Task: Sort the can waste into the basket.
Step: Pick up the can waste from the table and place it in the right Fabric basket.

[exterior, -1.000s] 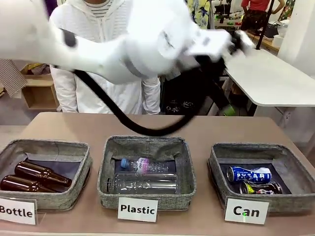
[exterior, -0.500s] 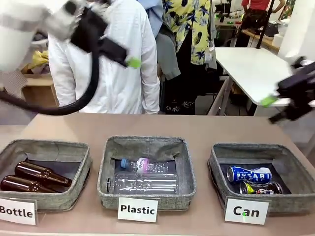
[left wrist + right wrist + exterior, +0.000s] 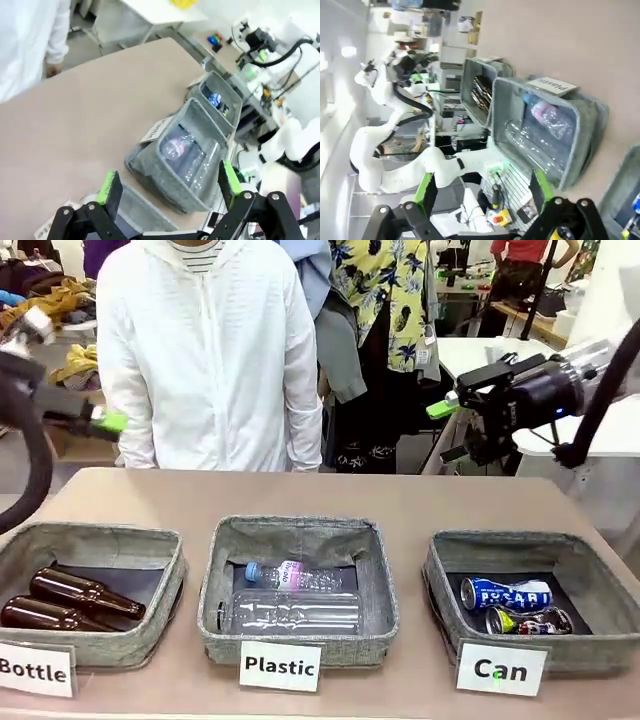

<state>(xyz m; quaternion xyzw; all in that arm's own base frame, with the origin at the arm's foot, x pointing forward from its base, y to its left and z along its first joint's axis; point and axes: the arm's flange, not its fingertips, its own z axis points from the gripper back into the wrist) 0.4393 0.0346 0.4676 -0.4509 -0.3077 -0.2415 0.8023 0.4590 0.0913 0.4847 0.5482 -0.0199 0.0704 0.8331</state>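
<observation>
Two cans lie in the grey basket [image 3: 438, 572] behind the "Can" card: a blue can [image 3: 505, 594] with white lettering and, in front of it, a dark can [image 3: 530, 621] with many-coloured print. My right gripper [image 3: 447, 430] hangs open and empty well above and behind that basket, over the table. At the picture's left edge, high over the table's left end, my left gripper [image 3: 98, 421] is open and empty. The left wrist view shows its open gripper [image 3: 169, 180], with the can basket [image 3: 227, 91] and the blue can [image 3: 214, 99] far off. The right wrist view shows my right gripper [image 3: 482, 186] open.
The middle basket [image 3: 225, 620], marked "Plastic", holds clear plastic bottles [image 3: 290, 612]. The left basket [image 3: 172, 592], marked "Bottle", holds brown glass bottles [image 3: 85, 593]. A person in a white jacket [image 3: 210, 360] stands at the far edge. A white table [image 3: 470, 352] stands behind at the right.
My left arm has swung from across the middle back to the far left and dropped lower. My right gripper has come in from the right edge. The cans have not moved.
</observation>
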